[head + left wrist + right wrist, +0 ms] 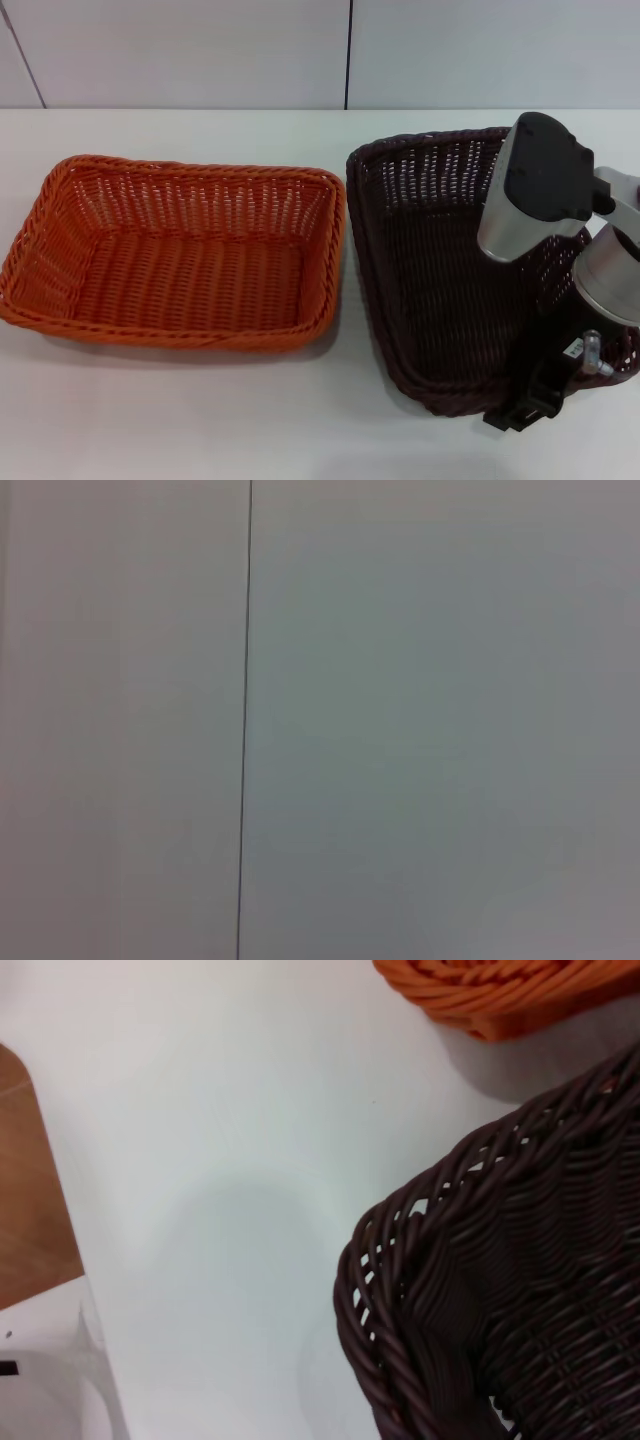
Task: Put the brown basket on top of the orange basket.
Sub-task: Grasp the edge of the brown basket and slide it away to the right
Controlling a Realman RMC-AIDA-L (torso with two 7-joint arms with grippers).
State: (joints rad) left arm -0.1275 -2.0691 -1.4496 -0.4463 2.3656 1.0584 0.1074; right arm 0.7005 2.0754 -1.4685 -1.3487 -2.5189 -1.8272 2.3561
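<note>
The orange basket [180, 255] sits empty on the left of the white table. The brown basket [430, 260] is right beside it, turned askew, with its near end narrower in the head view. My right gripper [528, 405] is at the brown basket's near right rim and is closing on it; the arm hides that corner. The right wrist view shows a braided corner of the brown basket [500, 1300] close up, and the orange basket's rim [500, 990] beyond it. My left arm is out of view.
The white table [200, 420] runs in front of both baskets. A grey panelled wall stands behind it. In the right wrist view the table's edge and brown floor [30, 1190] show beyond the basket. The left wrist view shows only the wall.
</note>
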